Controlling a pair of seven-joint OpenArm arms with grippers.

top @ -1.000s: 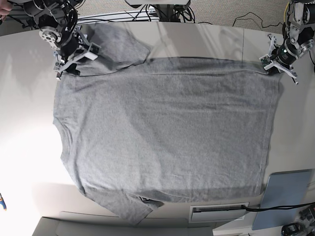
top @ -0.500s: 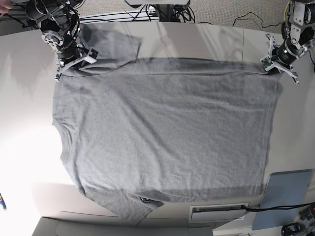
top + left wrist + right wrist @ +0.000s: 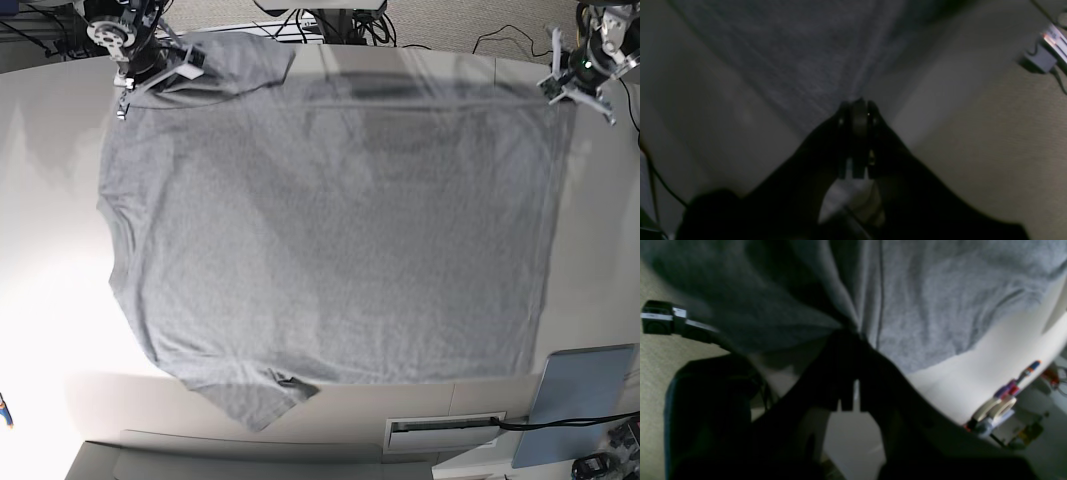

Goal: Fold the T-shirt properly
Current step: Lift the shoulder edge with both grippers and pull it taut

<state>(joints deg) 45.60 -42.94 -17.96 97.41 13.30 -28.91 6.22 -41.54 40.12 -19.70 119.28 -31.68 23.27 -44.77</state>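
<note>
Both claws are clenched on the T-shirt (image 3: 330,220): right claw (image 3: 130,80) at the shoulder, left claw (image 3: 565,88) at the hem. Its far edge has moved toward the counter's (image 3: 50,330) far edge; folding can begin.

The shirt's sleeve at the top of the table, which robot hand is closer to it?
Right. The right gripper pinches the T-shirt beside that sleeve; the left gripper holds the far hem corner.

Base camera looks straight down from overhead; both wrist cameras peer close along their fingers, sharing the T-shirt (image 3: 330,230).
</note>
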